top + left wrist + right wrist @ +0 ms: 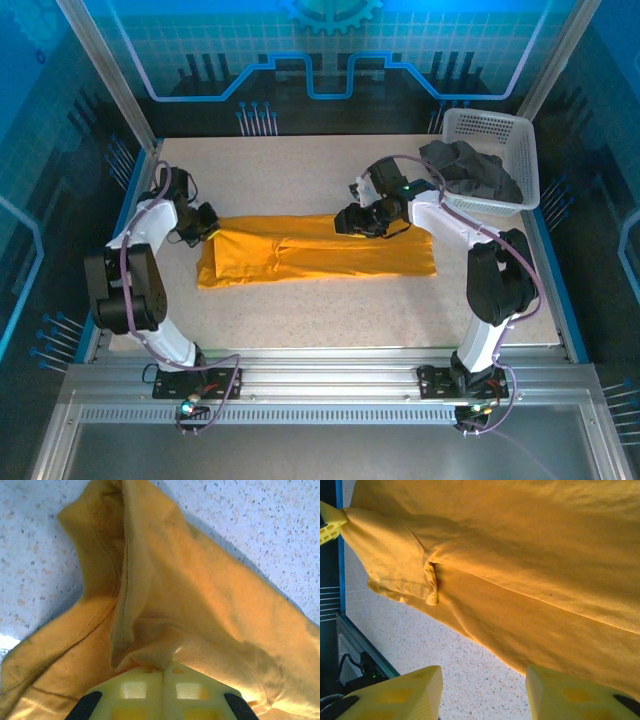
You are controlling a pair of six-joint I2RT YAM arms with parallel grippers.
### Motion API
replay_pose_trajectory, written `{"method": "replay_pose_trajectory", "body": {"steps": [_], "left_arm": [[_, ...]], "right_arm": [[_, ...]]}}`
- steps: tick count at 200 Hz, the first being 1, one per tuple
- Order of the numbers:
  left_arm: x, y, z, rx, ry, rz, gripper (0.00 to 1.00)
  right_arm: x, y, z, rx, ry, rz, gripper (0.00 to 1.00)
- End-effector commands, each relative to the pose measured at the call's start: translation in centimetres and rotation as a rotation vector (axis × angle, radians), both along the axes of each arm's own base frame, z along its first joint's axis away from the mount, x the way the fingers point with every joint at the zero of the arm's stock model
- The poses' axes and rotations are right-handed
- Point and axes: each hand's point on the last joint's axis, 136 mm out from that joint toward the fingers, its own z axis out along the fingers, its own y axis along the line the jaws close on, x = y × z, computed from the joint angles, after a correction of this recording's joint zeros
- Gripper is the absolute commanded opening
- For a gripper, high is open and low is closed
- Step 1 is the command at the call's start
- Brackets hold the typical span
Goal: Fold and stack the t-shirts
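Two tools: left tool pinches the orange t-shirt, right tool hangs released above it.

The left gripper was clamped on the orange-yellow t-shirt's left end, its arm bent sharply. The right gripper hung over the shirt's far edge, fingers spread apart.

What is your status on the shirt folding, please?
Left claw shut on orange shirt edge. Right claw open, over the shirt. Grey shirt in basket. No obstruction seen.
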Motion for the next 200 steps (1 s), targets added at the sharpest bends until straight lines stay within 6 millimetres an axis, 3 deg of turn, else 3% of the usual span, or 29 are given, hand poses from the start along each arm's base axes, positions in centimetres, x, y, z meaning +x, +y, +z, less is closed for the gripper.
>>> {"method": "replay_pose_trajectory", "body": {"steps": [1, 100, 123, 140, 158, 186, 200], "left_arm": [[0.4, 0.8, -0.5, 0.002, 0.047, 0.013, 0.02], [3.1, 3.5, -5.2, 0.123, 0.137, 0.004, 0.13], [2.8, 3.8, -5.7, 0.138, 0.159, 0.003, 0.24], [2.8, 4.2, -5.2, 0.166, 0.154, 0.000, 0.33], [2.6, 5.0, -3.2, 0.228, 0.123, 0.013, 0.38], [1.3, 6.4, 1.4, 0.326, 0.042, 0.106, 0.44], [0.1, 5.9, 2.5, 0.303, 0.007, 0.169, 0.44]], "right_arm": [[-0.3, 0.0, -0.3, -0.002, 0.014, 0.006, 0.49], [-1.0, -0.5, -0.7, -0.020, 0.026, -0.003, 0.49], [-1.1, -0.9, -0.9, -0.032, 0.025, -0.008, 0.49], [-1.2, -1.5, -1.1, -0.046, 0.024, -0.016, 0.49], [-1.0, -2.8, -1.5, -0.077, 0.020, -0.034, 0.48], [-0.1, -6.4, -2.3, -0.142, 0.021, -0.103, 0.46], [0.5, -8.5, -2.9, -0.194, 0.027, -0.144, 0.44]]}}
